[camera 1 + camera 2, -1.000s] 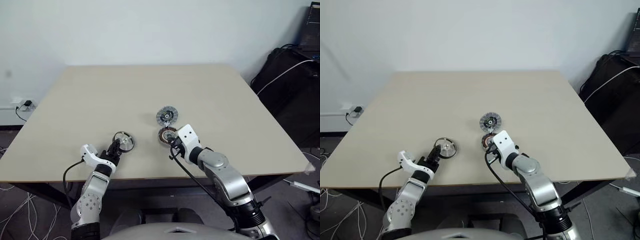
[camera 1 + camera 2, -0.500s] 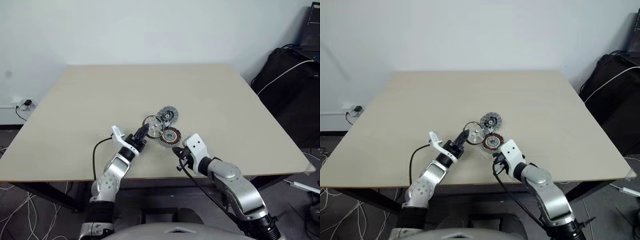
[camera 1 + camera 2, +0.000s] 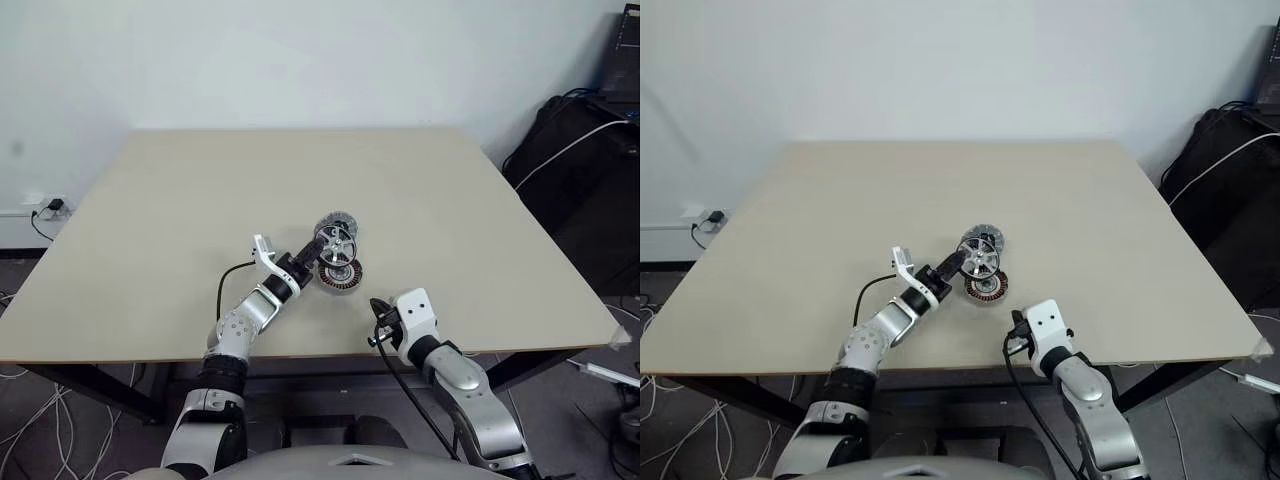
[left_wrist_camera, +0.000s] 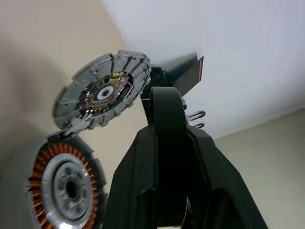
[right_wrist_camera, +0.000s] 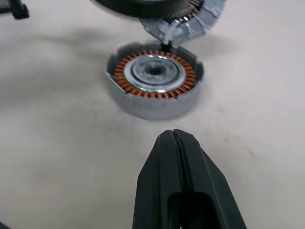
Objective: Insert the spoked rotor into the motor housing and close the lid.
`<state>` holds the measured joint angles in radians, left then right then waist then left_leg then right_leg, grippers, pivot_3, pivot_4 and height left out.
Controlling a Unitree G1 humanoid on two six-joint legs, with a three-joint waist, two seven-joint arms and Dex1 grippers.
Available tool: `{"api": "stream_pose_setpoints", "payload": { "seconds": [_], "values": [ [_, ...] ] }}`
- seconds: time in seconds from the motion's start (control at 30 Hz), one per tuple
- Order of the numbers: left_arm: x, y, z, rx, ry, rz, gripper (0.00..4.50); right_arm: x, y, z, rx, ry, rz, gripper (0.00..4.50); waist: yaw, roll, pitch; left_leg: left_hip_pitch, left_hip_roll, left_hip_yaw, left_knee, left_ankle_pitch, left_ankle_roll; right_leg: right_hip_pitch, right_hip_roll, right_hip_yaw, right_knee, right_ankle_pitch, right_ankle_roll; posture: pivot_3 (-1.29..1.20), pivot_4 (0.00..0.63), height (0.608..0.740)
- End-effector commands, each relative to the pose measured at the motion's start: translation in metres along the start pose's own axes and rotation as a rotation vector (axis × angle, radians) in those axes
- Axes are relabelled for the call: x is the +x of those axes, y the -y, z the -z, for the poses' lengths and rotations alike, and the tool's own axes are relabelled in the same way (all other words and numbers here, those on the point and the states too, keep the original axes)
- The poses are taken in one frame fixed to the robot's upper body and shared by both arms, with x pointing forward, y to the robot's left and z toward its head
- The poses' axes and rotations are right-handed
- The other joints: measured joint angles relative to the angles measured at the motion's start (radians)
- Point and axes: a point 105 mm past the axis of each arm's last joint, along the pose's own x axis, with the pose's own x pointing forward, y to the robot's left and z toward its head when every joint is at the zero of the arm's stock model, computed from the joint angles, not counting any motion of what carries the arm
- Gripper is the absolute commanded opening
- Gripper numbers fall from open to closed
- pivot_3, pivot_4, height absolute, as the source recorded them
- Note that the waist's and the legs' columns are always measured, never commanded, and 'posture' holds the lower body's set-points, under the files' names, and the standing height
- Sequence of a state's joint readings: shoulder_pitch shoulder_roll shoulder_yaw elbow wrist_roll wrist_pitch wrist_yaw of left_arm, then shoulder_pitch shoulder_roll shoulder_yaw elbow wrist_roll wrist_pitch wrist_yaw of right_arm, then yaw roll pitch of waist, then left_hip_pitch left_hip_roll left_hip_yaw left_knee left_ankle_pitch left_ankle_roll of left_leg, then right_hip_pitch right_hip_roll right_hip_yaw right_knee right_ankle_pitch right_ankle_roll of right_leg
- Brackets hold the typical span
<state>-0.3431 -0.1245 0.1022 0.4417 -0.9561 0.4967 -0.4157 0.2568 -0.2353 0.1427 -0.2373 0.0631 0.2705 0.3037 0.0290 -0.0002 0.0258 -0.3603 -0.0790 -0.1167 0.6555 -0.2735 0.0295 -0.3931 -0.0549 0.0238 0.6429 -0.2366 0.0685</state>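
**Item 1, rotor.** The spoked rotor (image 3: 337,245), read as such from its dark outer ring, bright spokes and open gaps, is hanging tilted in the air. It is sitting just above the motor housing (image 3: 340,277), toward the housing's 12 o'clock edge. Judged not yet seated: the copper winding ring and silver centre are showing bare in the right wrist view.

**Item 2, grip.** The left gripper (image 3: 316,253) is reaching in from approx. 8 o'clock of the housing, its fingers narrowed and pinching the rotor by the rim. A rim hold is prob. leaving the rotor's face free to drop over the housing centre.

**Item 3, lid.** A ribbed silver disc with a dark centre, taken as the lid (image 4: 102,90), is lying at 12 o'clock of the housing. It looks to be touching the housing rim and is partly hidden behind the rotor in the head views. Kept close, prob. for the closing step.

**Item 4, other arm.** The right gripper (image 5: 174,136) is sitting at approx. 5 o'clock of the housing. It is apart from the housing, pressed shut and carrying nothing. Judged to be leaving room for the insertion.

**Item 5, support.** The housing is standing flat on the table (image 3: 200,200).

**Risk.** The rotor is tilted, so it needs levelling and centring before lowering, or it may jam.
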Motion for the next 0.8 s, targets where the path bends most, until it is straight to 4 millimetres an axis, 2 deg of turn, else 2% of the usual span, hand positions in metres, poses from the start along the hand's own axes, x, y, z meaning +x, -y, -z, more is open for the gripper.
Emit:
{"api": "stream_pose_setpoints", "payload": {
  "seconds": [0.03,0.43,0.8],
  "values": [
    [0.012,0.015,0.030,-0.145,-0.017,0.076,0.46,-0.002,0.004,-0.015,0.049,0.109,0.024,0.00,-0.002,0.000,0.000,0.000,0.000,0.000,0.000,0.000,0.000,0.001,0.000,0.000,0.000,0.000,0.000,0.00,0.000,0.740],
    [0.010,-0.013,0.049,-0.186,-0.064,-0.055,0.46,-0.003,0.008,-0.015,0.070,0.115,0.043,0.00,-0.001,0.000,0.000,0.000,0.000,0.000,0.000,0.000,0.000,0.000,0.000,0.001,0.000,0.000,0.000,0.00,0.000,0.740],
    [0.014,-0.012,0.056,-0.194,-0.078,-0.048,0.46,-0.001,0.005,-0.018,0.067,0.115,0.021,0.00,0.000,0.000,0.000,0.000,0.000,0.000,0.000,0.000,0.000,0.000,0.000,0.001,0.000,0.000,0.000,0.00,0.000,0.740]
  ]
}}
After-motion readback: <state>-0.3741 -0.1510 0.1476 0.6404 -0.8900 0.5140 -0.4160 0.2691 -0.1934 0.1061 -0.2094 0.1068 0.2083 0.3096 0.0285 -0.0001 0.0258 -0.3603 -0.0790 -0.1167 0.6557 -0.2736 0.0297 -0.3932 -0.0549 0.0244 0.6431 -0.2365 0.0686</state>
